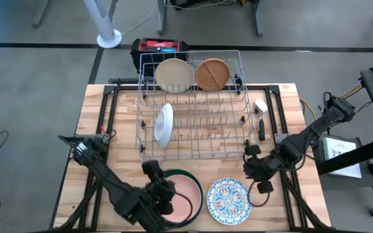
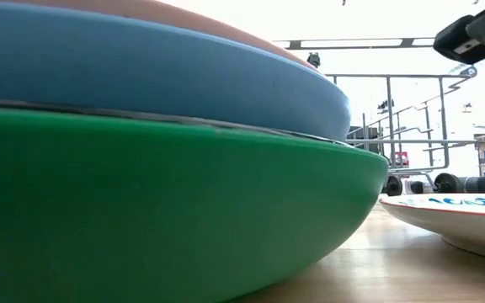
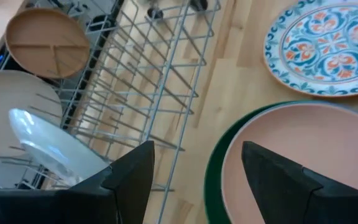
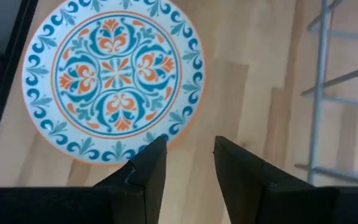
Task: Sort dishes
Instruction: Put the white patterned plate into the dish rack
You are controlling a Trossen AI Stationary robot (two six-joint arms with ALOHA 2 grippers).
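From above I see my left gripper [image 1: 153, 169] parted over the pink plate [image 1: 181, 194], which sits nested in the green bowl [image 1: 198, 183] by the table's near edge. Only the low view reveals a blue dish [image 2: 167, 71] sandwiched between them. My right gripper [image 4: 190, 155] hangs empty, jaws apart, just beside the patterned plate [image 4: 112, 78].

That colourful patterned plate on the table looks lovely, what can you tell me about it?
The patterned plate is round and shallow, white with a blue and orange floral design and a ring of blue scrolls at the rim; it looks like glazed ceramic. It lies flat, face up, on the wooden table, beside the stacked dishes and in front of the wire rack. Nothing rests on it or holds it.
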